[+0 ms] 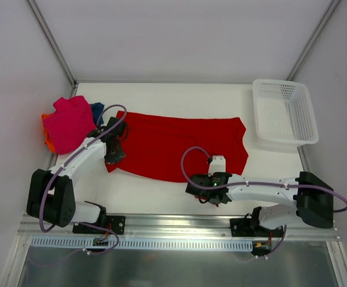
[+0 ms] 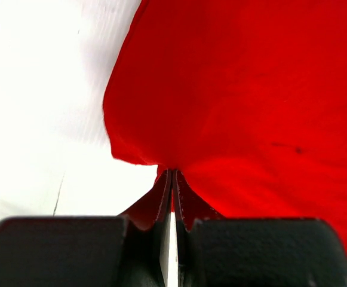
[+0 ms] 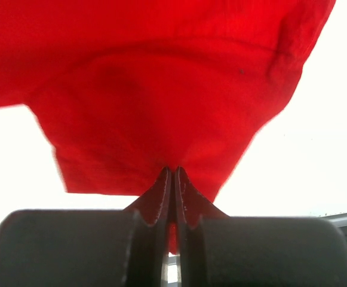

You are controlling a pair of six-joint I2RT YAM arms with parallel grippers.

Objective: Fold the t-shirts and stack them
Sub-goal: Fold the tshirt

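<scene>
Red t-shirt (image 1: 179, 143) lay spread across the middle of the table (image 1: 161, 95), soft, light and limp, likely to sag between holds. Left gripper (image 2: 172, 182) was clenched on its near-left corner and right gripper (image 3: 172, 179) pinched its near edge. Corners and hems looked the soundest holds.

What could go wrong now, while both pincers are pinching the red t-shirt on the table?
The left pincer and the right pincer each grip only a small tuck of the red t-shirt, so the cloth may slip out when pulled.
The left pincer is close to the magenta-pink t-shirt on the pile. A wide swing might disturb it.
The far edge is unheld, so the fold may turn out uneven.
</scene>
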